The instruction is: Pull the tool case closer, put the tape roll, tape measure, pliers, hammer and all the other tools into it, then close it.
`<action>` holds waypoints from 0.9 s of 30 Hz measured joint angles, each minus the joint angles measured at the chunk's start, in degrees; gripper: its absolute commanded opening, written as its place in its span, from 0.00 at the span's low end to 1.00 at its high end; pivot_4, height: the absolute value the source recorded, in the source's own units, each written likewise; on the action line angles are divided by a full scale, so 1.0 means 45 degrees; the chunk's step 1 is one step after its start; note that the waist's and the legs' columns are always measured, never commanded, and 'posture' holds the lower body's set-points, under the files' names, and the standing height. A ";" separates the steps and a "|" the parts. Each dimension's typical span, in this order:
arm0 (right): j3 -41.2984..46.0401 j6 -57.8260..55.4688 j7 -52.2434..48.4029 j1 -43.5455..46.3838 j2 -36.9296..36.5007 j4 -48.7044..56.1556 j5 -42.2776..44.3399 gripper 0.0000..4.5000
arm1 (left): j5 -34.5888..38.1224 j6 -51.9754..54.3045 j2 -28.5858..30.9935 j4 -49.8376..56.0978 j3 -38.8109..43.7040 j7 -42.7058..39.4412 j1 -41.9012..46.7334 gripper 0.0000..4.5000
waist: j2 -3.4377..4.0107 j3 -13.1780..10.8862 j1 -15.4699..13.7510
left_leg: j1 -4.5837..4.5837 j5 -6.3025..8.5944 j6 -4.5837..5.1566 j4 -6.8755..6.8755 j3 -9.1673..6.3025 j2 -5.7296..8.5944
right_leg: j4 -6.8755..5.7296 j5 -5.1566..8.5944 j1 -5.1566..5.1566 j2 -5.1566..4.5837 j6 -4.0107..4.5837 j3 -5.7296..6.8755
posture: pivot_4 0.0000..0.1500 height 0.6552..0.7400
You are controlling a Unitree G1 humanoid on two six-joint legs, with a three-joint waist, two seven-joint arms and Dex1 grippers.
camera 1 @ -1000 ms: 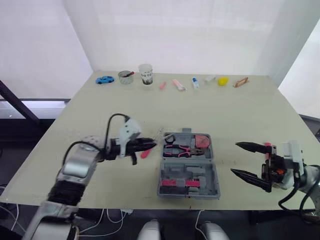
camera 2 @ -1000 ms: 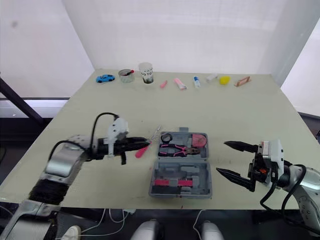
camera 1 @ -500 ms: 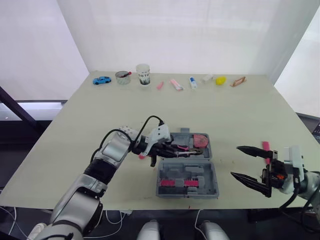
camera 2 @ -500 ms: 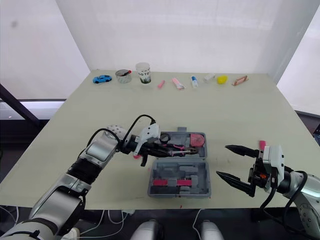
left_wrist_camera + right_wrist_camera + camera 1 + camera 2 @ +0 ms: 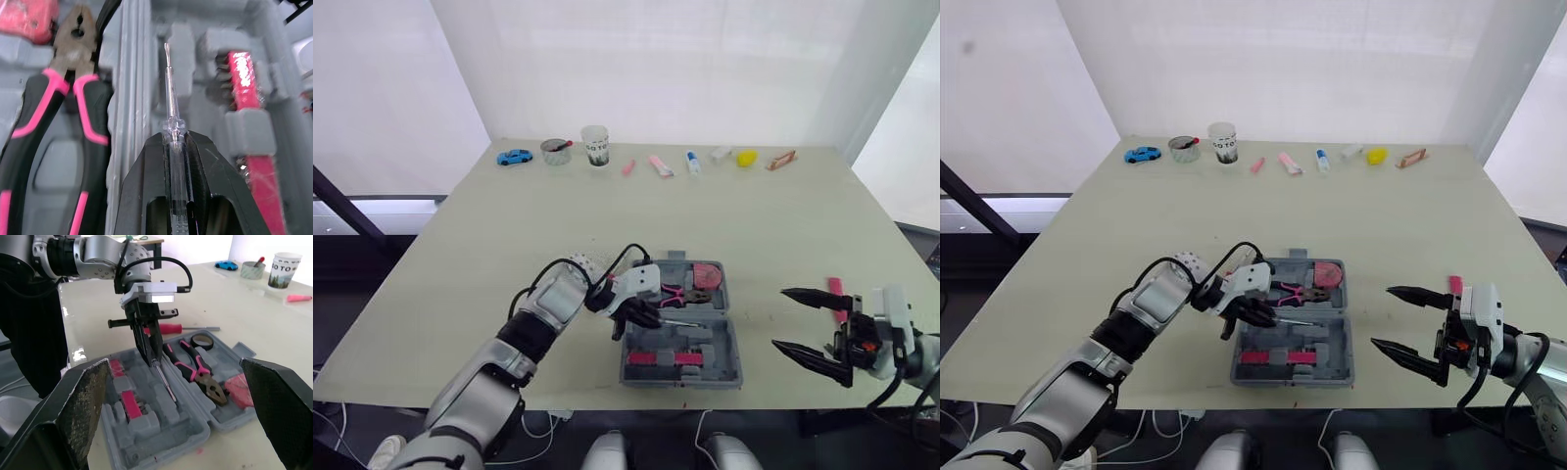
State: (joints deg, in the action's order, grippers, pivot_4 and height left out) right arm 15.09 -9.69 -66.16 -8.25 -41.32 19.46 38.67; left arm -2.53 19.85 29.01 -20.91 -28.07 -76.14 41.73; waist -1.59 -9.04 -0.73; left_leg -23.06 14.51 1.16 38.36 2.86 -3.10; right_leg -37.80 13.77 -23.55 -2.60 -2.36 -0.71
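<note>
One clear-handled screwdriver (image 5: 169, 93) gripped in left pincer (image 5: 174, 138), over open grey tool case (image 5: 735, 351), right pincer (image 5: 779, 317) spread wide

One tool case (image 5: 731, 338), one pliers (image 5: 193, 364), one tape roll (image 5: 201, 340), one clear screwdriver (image 5: 172, 142), one pink screwdriver (image 5: 171, 327), one cup (image 5: 595, 145).

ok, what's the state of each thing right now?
case: open
left pincer: shut on clear screwdriver
clear screwdriver: held over case
right pincer: open, empty
pliers: in case
tape roll: in case
pink screwdriver: on table, beside case
</note>
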 measured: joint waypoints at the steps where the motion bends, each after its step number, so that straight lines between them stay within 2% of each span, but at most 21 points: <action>1: -0.0002 0.0001 -0.0011 0.0075 0.0003 -0.0025 -0.0011 1.00 | -0.0063 -0.0067 -0.0009 -0.0061 -0.0021 -0.0009 0.0039 0.01 | 0.0000 0.0000 0.0000 | 0.0001 0.0000 0.0000 0.0000 -0.0002 0.0000 | -0.0004 0.0000 0.0000 0.0000 0.0000 0.0001 | 1.00 1.00; 11: -0.0025 0.0120 -0.0030 0.0470 0.0148 -0.0155 -0.0185 1.00 | -0.0558 -0.0342 -0.0376 -0.0574 -0.0299 -0.0163 0.0563 0.01 | 0.0001 0.0001 -0.0050 | 0.0003 -0.0002 0.0002 0.0014 -0.0011 0.0012 | -0.0017 0.0026 0.0010 0.0000 0.0044 -0.0008 | 1.00 1.00; 27: -0.0166 0.0517 0.0334 0.0036 0.0768 -0.0061 -0.0651 1.00 | -0.0697 -0.0318 -0.1021 -0.0656 -0.0288 -0.0035 0.0607 0.01 | 0.0003 0.0002 -0.0032 | 0.0002 -0.0002 0.0002 0.0016 -0.0019 0.0020 | -0.0015 0.0027 0.0016 0.0000 0.0042 -0.0016 | 1.00 1.00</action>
State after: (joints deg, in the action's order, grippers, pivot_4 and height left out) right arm 14.34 -7.36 -64.65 -8.09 -37.87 19.19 35.74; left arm -5.66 18.42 24.42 -23.86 -29.36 -76.30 44.46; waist -1.58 -9.03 -0.88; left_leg -23.05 14.50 1.17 38.43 2.78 -3.01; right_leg -37.86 13.89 -23.48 -2.60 -2.17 -0.78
